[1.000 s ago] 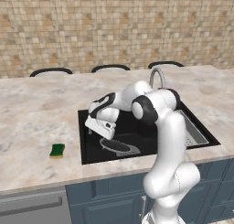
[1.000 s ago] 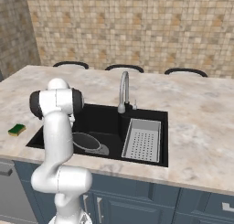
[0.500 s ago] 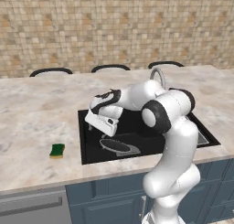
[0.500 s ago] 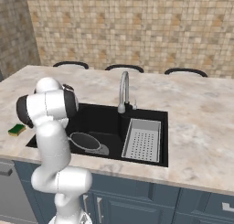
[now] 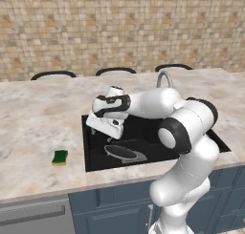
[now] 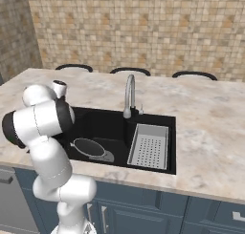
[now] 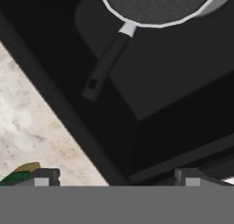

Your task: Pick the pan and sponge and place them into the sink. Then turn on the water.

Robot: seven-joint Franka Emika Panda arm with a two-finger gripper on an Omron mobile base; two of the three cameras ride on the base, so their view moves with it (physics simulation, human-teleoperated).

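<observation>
With the pan (image 5: 125,153) lying in the sink (image 5: 95,159), the empty gripper (image 5: 106,125) hangs wide open over the sink's left edge, likely bound for the sponge (image 5: 60,157) on the counter (image 5: 33,128) beside it.

Black pan (image 5: 123,153) lies tilted in sink (image 5: 91,156); green sponge (image 5: 60,157) on counter beside.

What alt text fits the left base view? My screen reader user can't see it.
A white robot arm reaches left over a black sink, its open gripper above the sink's left edge. The black pan lies in the basin; the green sponge sits on the marble counter to the sink's left.
</observation>
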